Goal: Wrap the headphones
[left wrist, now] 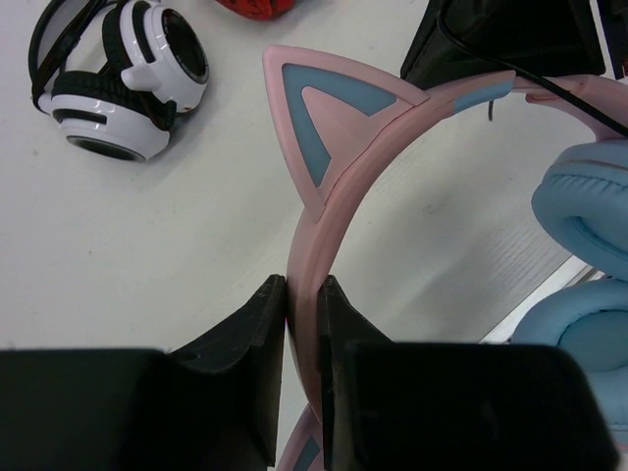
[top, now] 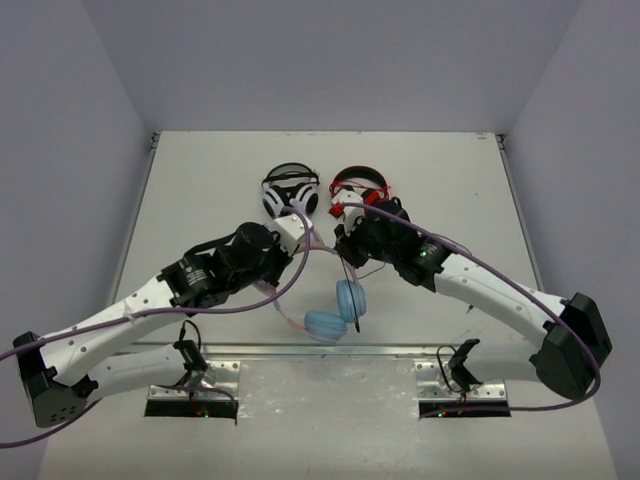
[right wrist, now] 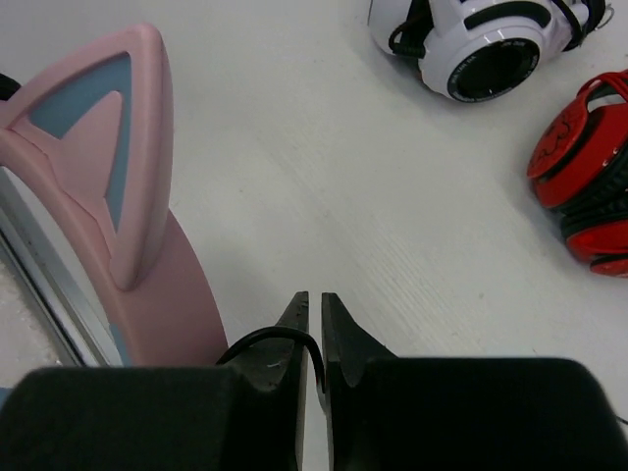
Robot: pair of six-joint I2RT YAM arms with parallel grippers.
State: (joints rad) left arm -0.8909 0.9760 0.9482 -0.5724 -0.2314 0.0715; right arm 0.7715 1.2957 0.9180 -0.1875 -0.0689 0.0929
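The headphones have a pink headband (left wrist: 312, 245) with a cat ear (left wrist: 329, 113) and light blue ear cups (top: 336, 312). My left gripper (left wrist: 303, 287) is shut on the pink headband and holds it above the table. In the top view it (top: 302, 232) sits at mid-table, with the cups hanging below and right of it. My right gripper (right wrist: 313, 301) is shut on the thin black cable (right wrist: 278, 340), which loops over its left finger. In the top view it (top: 347, 240) is close to the right of the left gripper, and the cable (top: 352, 290) hangs past the cups. The second cat ear (right wrist: 103, 147) stands left of it.
White-and-black headphones (top: 291, 191) and red-and-black headphones (top: 360, 188) lie at the back of the table, just beyond both grippers. They also show in the right wrist view, white (right wrist: 486, 44) and red (right wrist: 587, 172). The table's near edge (top: 400, 350) lies below the cups.
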